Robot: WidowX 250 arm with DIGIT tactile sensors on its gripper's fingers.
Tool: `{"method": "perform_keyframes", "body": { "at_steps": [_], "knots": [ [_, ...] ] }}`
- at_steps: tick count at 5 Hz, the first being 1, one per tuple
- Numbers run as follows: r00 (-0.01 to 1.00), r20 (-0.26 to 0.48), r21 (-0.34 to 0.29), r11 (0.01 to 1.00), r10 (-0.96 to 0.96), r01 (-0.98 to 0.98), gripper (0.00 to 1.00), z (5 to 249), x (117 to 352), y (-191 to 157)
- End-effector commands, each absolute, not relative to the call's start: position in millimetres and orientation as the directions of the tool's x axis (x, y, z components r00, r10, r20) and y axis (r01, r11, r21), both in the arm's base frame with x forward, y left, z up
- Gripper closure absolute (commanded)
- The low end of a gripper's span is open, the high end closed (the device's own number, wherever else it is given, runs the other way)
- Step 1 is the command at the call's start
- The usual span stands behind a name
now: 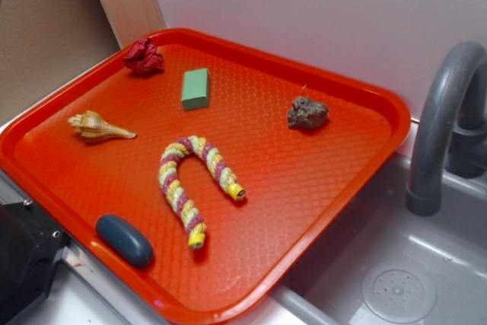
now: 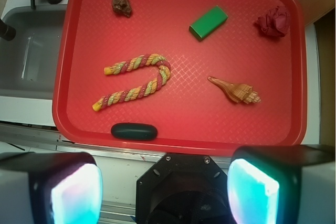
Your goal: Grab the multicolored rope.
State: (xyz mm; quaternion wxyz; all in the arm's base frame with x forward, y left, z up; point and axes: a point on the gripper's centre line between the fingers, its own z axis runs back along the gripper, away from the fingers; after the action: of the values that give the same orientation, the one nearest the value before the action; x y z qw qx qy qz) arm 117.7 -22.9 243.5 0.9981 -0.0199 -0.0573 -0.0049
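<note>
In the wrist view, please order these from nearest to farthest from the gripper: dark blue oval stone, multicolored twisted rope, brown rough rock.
1. Dark blue oval stone, at the tray's near edge.
2. Multicolored twisted rope, mid-tray, left.
3. Brown rough rock, far left corner.
The gripper is open.

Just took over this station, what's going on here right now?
Nothing is held yet. The end effector hangs open above the near edge of the red tray, well short of the multicolored rope. The rope lies bent in a U on the tray, apart from the seashell, green block and dark oval.
</note>
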Motion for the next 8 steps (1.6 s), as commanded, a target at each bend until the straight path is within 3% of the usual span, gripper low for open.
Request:
{"method": "perform_keyframes", "body": {
  "at_steps": [1, 2, 3, 4, 5, 6, 7, 8],
  "knots": [
    [0.993, 0.115, -0.039, 0.999, -0.008, 0.012, 0.0, 243, 118, -23],
    [0.989, 0.118, -0.085, 0.993, 0.093, -0.083, 0.0, 237, 147, -47],
    [0.93, 0.201, -0.038, 0.951, 0.309, -0.307, 0.0, 231, 167, -62],
    [0.855, 0.15, -0.085, 0.868, 0.497, -0.489, 0.0, 213, 185, -66],
    [0.709, 0.168, -0.038, 0.723, 0.685, -0.69, 0.0, 182, 193, -63],
    [0.602, 0.194, -0.039, 0.62, 0.774, -0.784, 0.0, 153, 199, -57],
    [0.613, 0.193, -0.066, 0.633, 0.766, -0.771, 0.0, 117, 213, -55],
    [0.657, 0.158, -0.12, 0.675, 0.737, -0.728, 0.0, 96, 231, -59]
  ]
}}
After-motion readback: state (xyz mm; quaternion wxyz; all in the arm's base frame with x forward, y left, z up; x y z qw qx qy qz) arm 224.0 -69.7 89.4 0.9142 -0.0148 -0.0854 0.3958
